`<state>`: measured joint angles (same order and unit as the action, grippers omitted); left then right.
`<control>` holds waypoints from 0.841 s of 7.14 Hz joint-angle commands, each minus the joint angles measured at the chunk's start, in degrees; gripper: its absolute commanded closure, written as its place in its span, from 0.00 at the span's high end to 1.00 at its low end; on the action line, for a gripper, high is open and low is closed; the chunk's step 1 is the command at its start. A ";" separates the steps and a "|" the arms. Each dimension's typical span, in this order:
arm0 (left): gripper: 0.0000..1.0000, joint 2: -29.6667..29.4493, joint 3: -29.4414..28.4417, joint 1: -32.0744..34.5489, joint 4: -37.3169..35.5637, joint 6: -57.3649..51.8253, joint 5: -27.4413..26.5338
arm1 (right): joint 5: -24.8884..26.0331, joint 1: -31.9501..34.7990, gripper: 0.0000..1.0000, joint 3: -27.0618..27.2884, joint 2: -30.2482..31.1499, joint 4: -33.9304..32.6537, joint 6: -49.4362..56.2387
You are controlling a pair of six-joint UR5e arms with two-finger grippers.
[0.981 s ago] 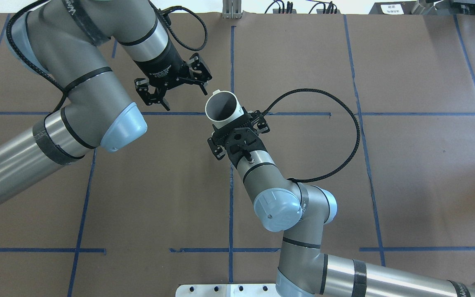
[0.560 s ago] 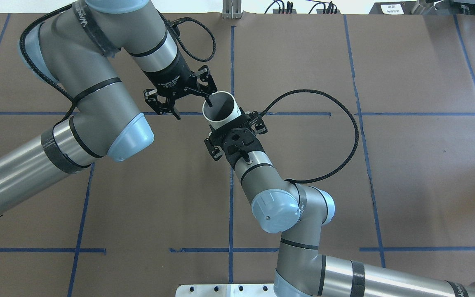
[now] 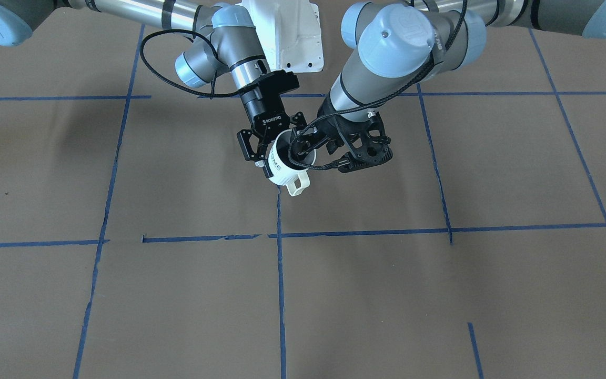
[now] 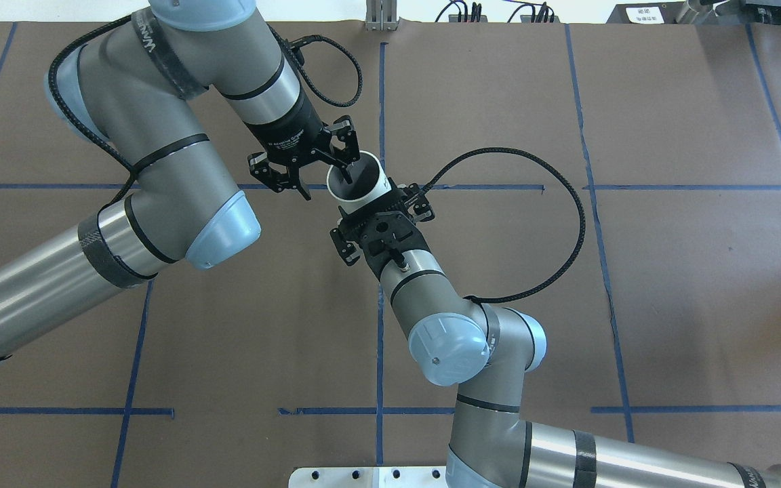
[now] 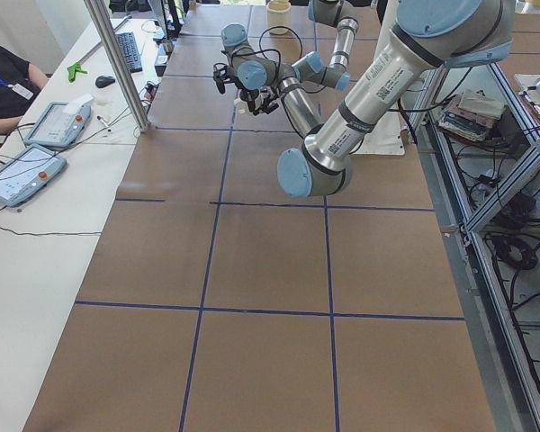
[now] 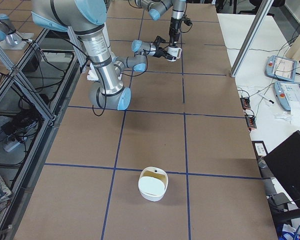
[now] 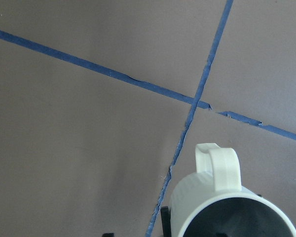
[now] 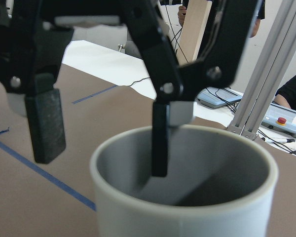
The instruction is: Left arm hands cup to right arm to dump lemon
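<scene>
The white ribbed cup (image 4: 367, 192) with "HOME" lettering (image 3: 283, 171) hangs tilted above the table's middle, handle away from the robot. My right gripper (image 4: 371, 203), lettered ROBOTIQ, is shut on its lower body. My left gripper (image 4: 328, 186) is open and straddles the rim. One finger (image 8: 160, 143) dips inside the mouth and the other (image 8: 44, 123) stands outside the wall. The cup's grey inside (image 8: 187, 168) shows no lemon. The left wrist view shows the cup's handle (image 7: 217, 165). The lemon shows in no view.
A white bowl (image 6: 152, 183) with a pale inside sits on the brown, blue-taped table toward the robot's right end. An aluminium post (image 6: 250, 37) and a side table with teach pendants (image 6: 290, 95) stand beyond the far edge.
My left gripper has moved right and down to the cup; one finger now dips inside the mouth. My right gripper, with the cup, has shifted slightly left.
</scene>
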<state>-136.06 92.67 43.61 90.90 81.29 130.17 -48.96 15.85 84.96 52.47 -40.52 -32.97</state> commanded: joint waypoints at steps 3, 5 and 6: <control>0.21 0.01 -0.39 -0.90 0.42 -0.08 0.00 | -0.09 -0.03 0.20 0.03 -0.18 0.00 0.01; 0.00 0.09 -0.48 -0.90 0.77 -0.17 0.00 | -0.09 -0.03 0.37 -0.06 -0.09 0.00 0.19; 0.00 0.18 -0.48 -0.90 0.69 -0.17 0.00 | -0.17 -0.21 0.87 0.03 -0.09 0.35 -0.68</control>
<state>-136.00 92.23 42.74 91.60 81.16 130.19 -49.07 15.73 84.97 52.34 -40.45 -33.04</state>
